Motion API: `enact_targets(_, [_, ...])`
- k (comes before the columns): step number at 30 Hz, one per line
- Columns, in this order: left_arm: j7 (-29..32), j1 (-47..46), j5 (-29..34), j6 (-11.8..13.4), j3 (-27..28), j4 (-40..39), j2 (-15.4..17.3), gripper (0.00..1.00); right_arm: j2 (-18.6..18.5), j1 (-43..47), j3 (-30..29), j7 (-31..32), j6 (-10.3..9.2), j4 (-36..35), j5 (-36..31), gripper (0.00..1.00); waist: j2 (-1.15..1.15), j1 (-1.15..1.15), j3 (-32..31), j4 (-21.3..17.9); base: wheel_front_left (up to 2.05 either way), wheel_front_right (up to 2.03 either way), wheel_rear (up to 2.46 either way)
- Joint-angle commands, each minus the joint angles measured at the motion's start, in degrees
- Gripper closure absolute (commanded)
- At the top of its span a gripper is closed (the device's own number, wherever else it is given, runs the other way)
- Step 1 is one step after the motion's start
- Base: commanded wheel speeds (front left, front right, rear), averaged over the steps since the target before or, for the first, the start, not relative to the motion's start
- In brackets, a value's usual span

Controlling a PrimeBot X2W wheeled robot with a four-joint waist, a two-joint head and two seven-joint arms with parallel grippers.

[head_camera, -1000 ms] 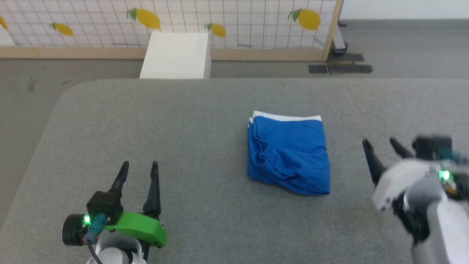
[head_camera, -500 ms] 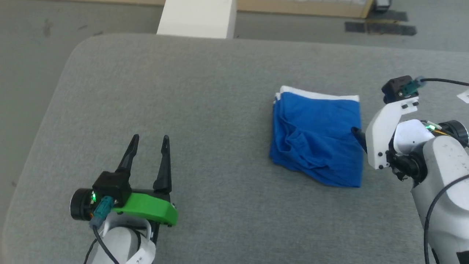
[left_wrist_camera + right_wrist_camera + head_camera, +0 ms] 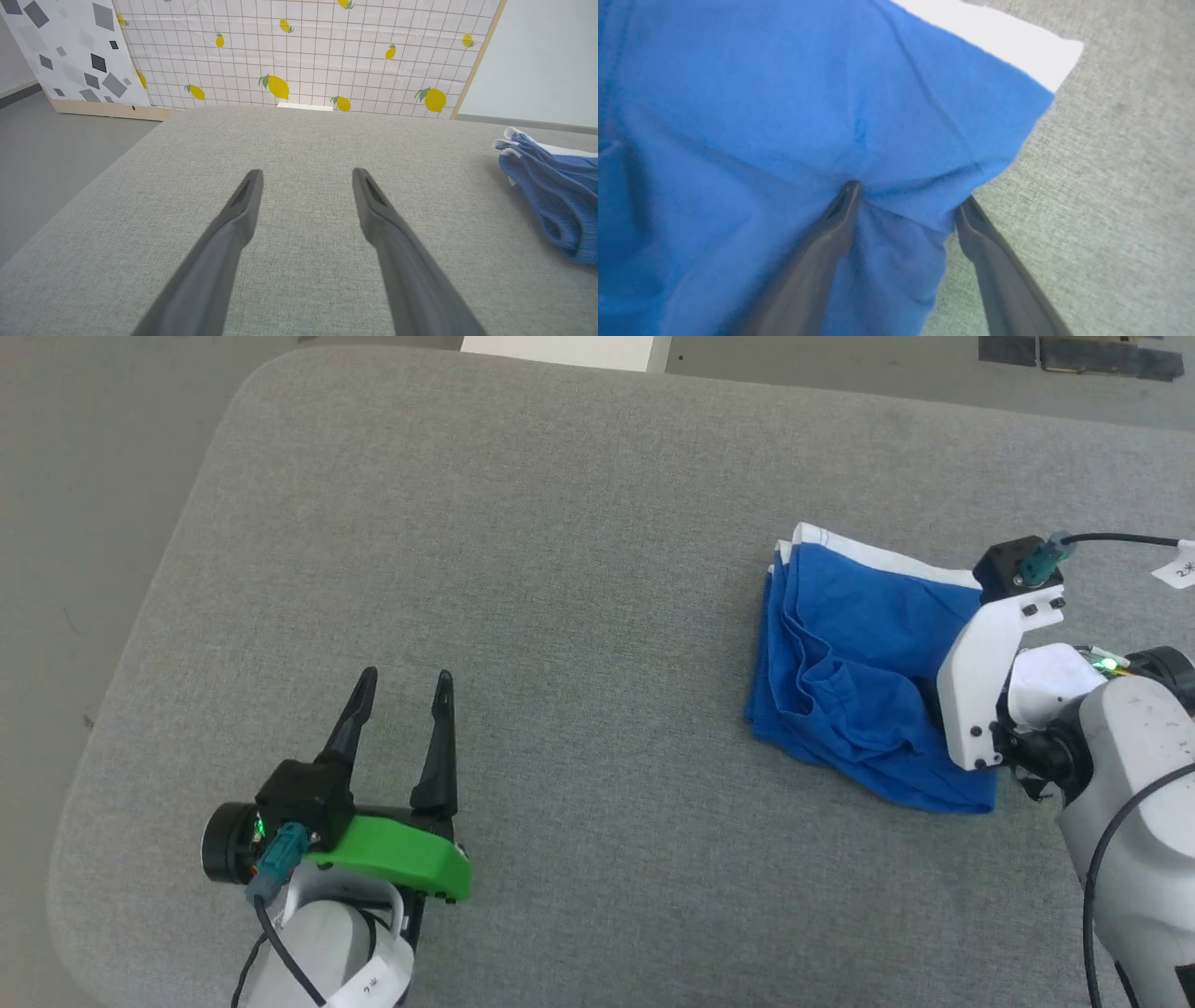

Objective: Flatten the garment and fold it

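The garment (image 3: 854, 677) is bright blue shorts with a white trim, lying folded and wrinkled at the right of the grey padded table (image 3: 560, 523). My right arm's white wrist mount (image 3: 980, 681) hangs over the garment's right edge and hides the fingers there. In the right wrist view my right gripper (image 3: 909, 193) is open, one fingertip pressed into the blue fabric (image 3: 784, 116), the other at its edge, with a ridge of cloth between them. My left gripper (image 3: 407, 675) stands open and empty over bare table at the lower left, far from the garment (image 3: 556, 196).
A white box (image 3: 560, 347) stands past the table's far edge. The table's rounded corner (image 3: 252, 373) and left edge drop to grey floor. A lemon-print screen (image 3: 303, 56) stands behind the table. Dark floor plates (image 3: 1074, 355) lie at the far right.
The head camera has tilted down and shifted. My right gripper has come in from the right of the garment onto its right edge, still open. The left arm has moved only slightly.
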Motion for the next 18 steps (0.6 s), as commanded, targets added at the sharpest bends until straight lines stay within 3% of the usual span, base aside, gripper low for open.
enact_targets(1, [-0.4,-1.1,-0.3,-0.5,0.0,0.2,-0.2,0.00,0.5,1.9,1.1,1.2,-0.08,2.2,0.8,0.49,0.00,0.00,-0.1,-0.1,0.00,0.00,0.00])
enact_targets(2, [-0.4,-1.1,-0.3,-0.6,-0.1,0.3,-0.2,0.00,0.2,1.9,1.4,1.1,-0.08,2.2,1.0,0.87,0.00,0.00,-0.2,-0.2,0.00,0.00,0.00])
enact_targets(3, [-0.4,-1.1,-0.3,-0.6,-0.1,0.5,-0.2,0.00,0.0,1.9,1.4,0.7,-0.08,2.0,1.2,1.00,0.00,0.00,-0.4,-0.3,0.00,0.00,0.00])
enact_targets(13, [-0.5,0.8,-0.5,-0.8,0.2,1.2,0.2,0.00,-1.9,1.2,6.6,-2.8,-0.08,-2.8,4.0,1.00,0.00,0.00,-5.7,-4.2,0.00,0.00,0.00])
enact_targets(18, [-0.5,2.8,-1.1,-0.5,0.3,0.4,0.5,0.00,-4.6,2.5,11.7,-1.0,-0.08,-6.4,7.8,1.00,0.00,0.00,-8.1,-13.4,0.00,0.00,0.00])
